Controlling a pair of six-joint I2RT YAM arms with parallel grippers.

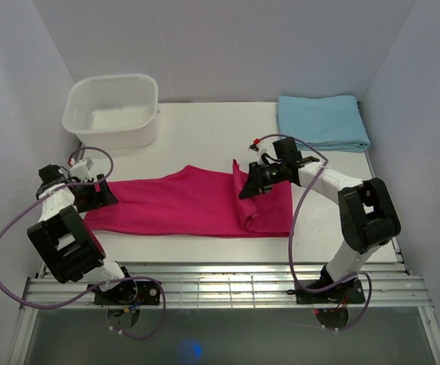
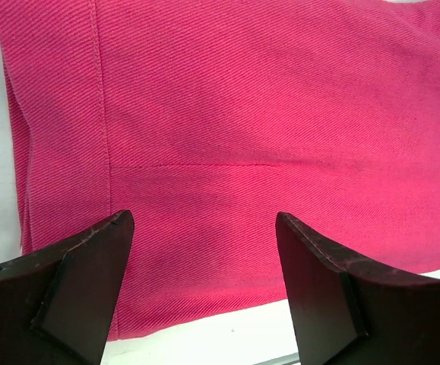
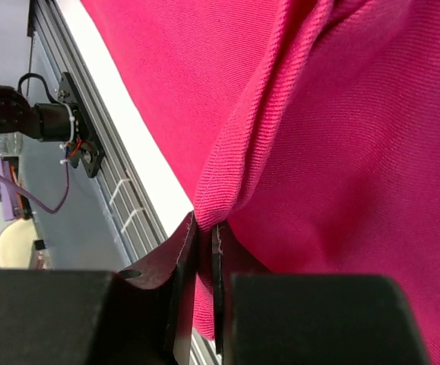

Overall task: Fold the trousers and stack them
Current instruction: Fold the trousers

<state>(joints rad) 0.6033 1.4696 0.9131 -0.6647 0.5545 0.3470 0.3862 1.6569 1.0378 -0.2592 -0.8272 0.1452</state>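
Observation:
The magenta-pink trousers (image 1: 182, 204) lie stretched left to right across the white table (image 1: 204, 129), and their right end is folded back on itself. My left gripper (image 1: 107, 194) hovers at the left end, open, with nothing between its fingers. In the left wrist view the trousers (image 2: 265, 114) fill the frame above the left gripper (image 2: 203, 220), and a hem edge meets bare table just below. My right gripper (image 1: 244, 190) is shut on a raised fold of the cloth near the middle right. In the right wrist view the right gripper (image 3: 204, 228) pinches a ridge of the trousers (image 3: 356, 137).
A white plastic basin (image 1: 113, 110) stands at the back left. A folded light blue cloth (image 1: 322, 122) lies at the back right. A metal rail (image 1: 227, 277) runs along the table's near edge, and white walls close in both sides.

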